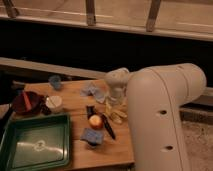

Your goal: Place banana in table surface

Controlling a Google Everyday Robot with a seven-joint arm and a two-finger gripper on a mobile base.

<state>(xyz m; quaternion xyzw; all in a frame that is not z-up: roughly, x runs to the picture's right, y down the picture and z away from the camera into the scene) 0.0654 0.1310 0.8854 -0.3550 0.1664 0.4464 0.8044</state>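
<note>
The banana shows as pale cream-yellow lobes lying on the light-brown wooden table surface, right of the middle. My gripper hangs from the white wrist directly above the banana's upper end, close to it or touching it; I cannot tell which. My large white arm fills the right side of the view and hides the table's right edge.
A round orange fruit and a dark knife lie just left of the banana. A blue cloth, a blue cup, a white cup and a red bowl stand farther left. A dark green tray sits front left.
</note>
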